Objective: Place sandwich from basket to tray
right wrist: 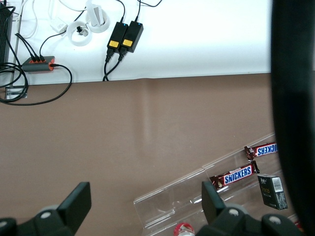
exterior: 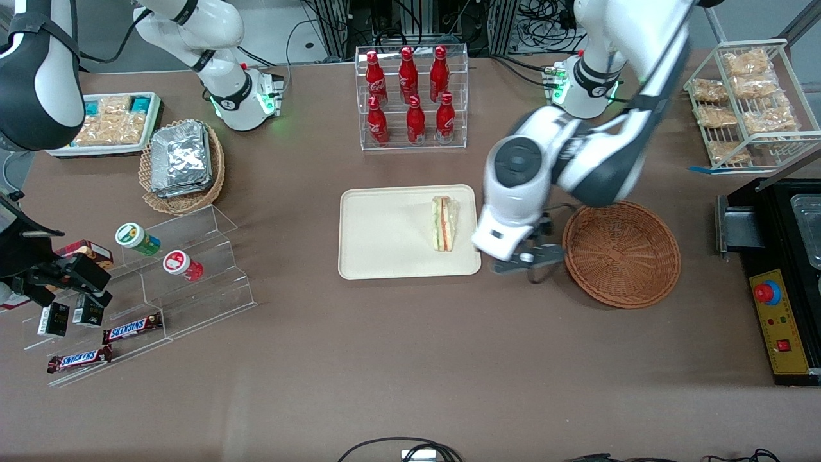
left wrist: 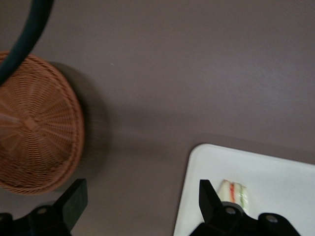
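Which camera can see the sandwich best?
The front view: the whole sandwich shows, lying on the tray with its striped edge up. The left wrist view catches only a bit of it past the open pincer, which hangs between tray and basket. The right wrist view misses it.

"SNICKERS" is printed on two brown bars (exterior: 131, 327) (exterior: 79, 359) lying at eight o'clock from the tray (exterior: 385, 256).

Even, bright overhead light; the pincer (exterior: 532, 260), hanging between tray and basket, drops a soft shadow on the worktop (exterior: 410, 359). The wrist view is slightly blurred.
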{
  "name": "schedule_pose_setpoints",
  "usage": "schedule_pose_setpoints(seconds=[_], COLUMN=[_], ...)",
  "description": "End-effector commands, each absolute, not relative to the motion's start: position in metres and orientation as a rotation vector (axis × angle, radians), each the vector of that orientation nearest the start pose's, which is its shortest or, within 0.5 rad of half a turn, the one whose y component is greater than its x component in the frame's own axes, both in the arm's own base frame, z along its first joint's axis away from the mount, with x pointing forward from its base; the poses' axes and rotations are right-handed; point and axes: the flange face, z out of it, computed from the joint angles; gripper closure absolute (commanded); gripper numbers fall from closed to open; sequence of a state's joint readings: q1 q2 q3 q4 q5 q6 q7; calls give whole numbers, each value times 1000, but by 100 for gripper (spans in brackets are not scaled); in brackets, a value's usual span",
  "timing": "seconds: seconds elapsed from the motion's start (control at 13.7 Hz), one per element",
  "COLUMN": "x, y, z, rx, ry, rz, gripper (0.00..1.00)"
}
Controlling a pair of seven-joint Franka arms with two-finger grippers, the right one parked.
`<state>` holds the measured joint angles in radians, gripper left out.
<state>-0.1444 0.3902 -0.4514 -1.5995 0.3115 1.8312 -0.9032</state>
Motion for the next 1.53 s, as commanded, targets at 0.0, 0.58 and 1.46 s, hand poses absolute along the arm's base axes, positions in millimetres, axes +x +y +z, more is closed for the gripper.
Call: schedule_pose_setpoints(seconds=[0.0, 0.58, 1.46], x=[573, 573, 524], y=[-276, -121, -37], z=[450, 543, 634], rx=[-2920, -3019, -3050], ry=[-390, -168, 283], rz=[-12, 138, 146], gripper=[0, 0, 0])
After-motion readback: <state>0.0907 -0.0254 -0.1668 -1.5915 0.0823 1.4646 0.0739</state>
